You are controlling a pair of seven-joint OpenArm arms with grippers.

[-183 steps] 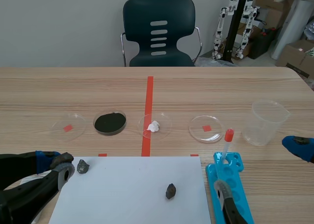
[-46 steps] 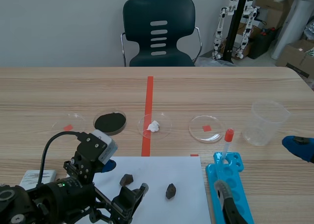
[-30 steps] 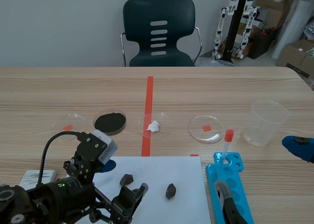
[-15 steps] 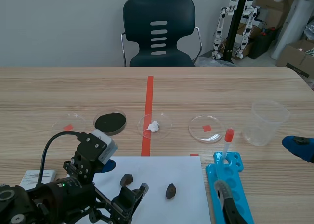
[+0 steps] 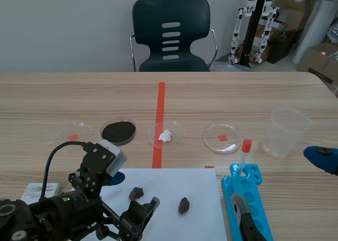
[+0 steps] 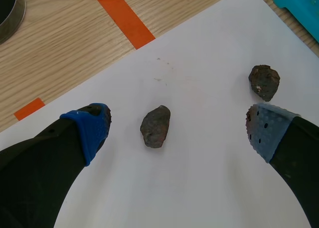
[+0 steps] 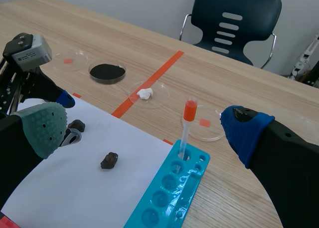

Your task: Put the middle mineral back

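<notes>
The left end effector [image 6: 179,129] hangs spread wide over the white sheet [image 6: 199,188] and grips nothing. The dark mineral [image 6: 155,126] lies on the paper between its pads, touching neither and sitting nearer the blue pad [image 6: 92,125] than the grey one [image 6: 266,130]. I take this to be the stone to return, though that is a judgement. Because it lies off-centre, closing could shove it across the sheet before both pads bite. Its lumpy, elongated form could also twist or squirt out of a shallow pinch. A second mineral [image 6: 264,82] lies just ahead of the grey pad, close enough that a lowering finger might knock it. The loose sheet could drag or wrinkle under a pad. Farther out on the desk [image 5: 253,93] sit dishes, one holding black powder [image 5: 118,131] and one a white lump [image 5: 165,136]. The right end effector [image 7: 144,128] is also spread and empty, with the blue rack [image 7: 169,193] ahead of it.
</notes>
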